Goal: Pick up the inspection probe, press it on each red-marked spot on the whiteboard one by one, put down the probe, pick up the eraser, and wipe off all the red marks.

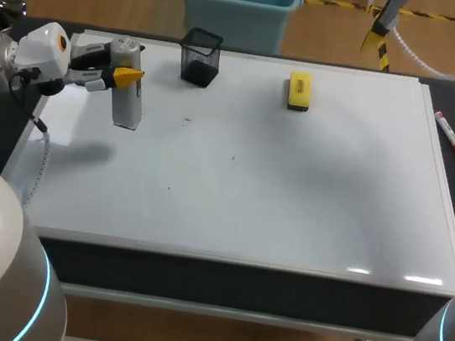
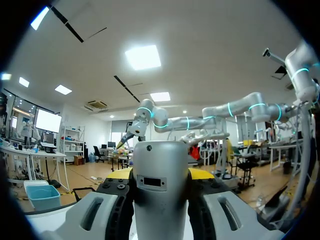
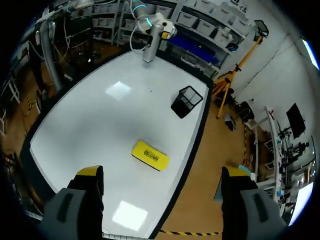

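My left claw point(image 1: 126, 77) is clamped on the upright probe point(image 1: 128, 101) at the whiteboard's point(image 1: 309, 190) far left, so I judge this the pressing step. Next it must come down squarely onto a faint speck point(image 1: 188, 119). My right claw point(image 3: 162, 172) hangs wide open and empty, with the eraser point(image 3: 150, 155) just ahead.

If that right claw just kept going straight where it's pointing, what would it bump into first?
Probably the yellow eraser, lying ahead of the right claw between its open fingers, or the whiteboard right beside it; depth is unclear.
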`<state>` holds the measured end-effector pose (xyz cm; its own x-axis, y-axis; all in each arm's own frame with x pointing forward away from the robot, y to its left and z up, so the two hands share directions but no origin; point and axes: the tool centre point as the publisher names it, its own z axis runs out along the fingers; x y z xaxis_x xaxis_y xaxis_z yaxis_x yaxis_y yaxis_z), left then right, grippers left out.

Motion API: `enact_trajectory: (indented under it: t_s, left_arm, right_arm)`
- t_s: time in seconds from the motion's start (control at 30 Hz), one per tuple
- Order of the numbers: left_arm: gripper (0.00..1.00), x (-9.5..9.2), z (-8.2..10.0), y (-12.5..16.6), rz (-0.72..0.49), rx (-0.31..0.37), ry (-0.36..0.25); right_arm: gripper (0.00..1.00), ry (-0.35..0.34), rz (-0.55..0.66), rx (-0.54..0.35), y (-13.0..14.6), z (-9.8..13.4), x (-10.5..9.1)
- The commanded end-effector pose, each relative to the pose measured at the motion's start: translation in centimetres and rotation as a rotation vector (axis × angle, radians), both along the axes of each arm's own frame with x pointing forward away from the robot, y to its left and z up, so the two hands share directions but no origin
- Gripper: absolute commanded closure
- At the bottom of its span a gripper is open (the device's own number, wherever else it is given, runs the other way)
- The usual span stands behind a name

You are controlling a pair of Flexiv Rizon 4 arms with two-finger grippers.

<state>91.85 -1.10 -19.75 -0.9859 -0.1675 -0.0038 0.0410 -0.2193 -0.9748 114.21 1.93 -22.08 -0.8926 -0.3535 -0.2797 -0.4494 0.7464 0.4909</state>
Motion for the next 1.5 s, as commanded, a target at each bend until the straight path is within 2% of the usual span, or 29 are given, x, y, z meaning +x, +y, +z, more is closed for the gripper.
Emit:
enact_trajectory:
  t_s: [0.03, 0.27, 0.63, 0.83, 0.97, 1.1, 1.23, 1.5]
  left_arm:
    - [1.0, 0.0, 0.1, 0.1, -0.001, -0.001, -0.002]
    - [1.0, 0.2, 0.5, -0.4, -0.002, 0.0, -0.004]
    - [1.0, 3.6, 5.0, -3.5, -0.055, -0.002, -0.067]
    - [1.0, 6.9, 6.3, -4.4, -0.095, -0.047, -0.058]
    - [1.0, 9.4, 6.9, -5.1, -0.131, -0.043, -0.066]
    - [1.0, 11.7, 7.2, -6.1, -0.177, -0.033, -0.076]
    - [1.0, 14.4, 7.5, -6.6, -0.223, -0.063, -0.088]
    - [1.0, 19.1, 7.5, -7.6, -0.276, -0.075, -0.115]
  right_arm:
    - [0.0, -0.016, -0.045, 0.037, -0.9, 0.4, -0.8]
    - [0.0, -0.016, -0.045, 0.037, -0.9, 0.4, -0.8]
    - [0.0, -0.016, -0.045, 0.037, -0.9, 0.4, -0.8]
    - [0.0, -0.016, -0.045, 0.037, -0.9, 0.4, -0.8]
    - [0.0, -0.016, -0.045, 0.037, -0.9, 0.4, -0.8]
    - [0.0, -0.016, -0.045, 0.037, -0.9, 0.4, -0.8]
    - [0.0, -0.016, -0.045, 0.037, -0.9, 0.4, -0.8]
    - [0.0, -0.016, -0.045, 0.037, -0.9, 0.4, -0.8]
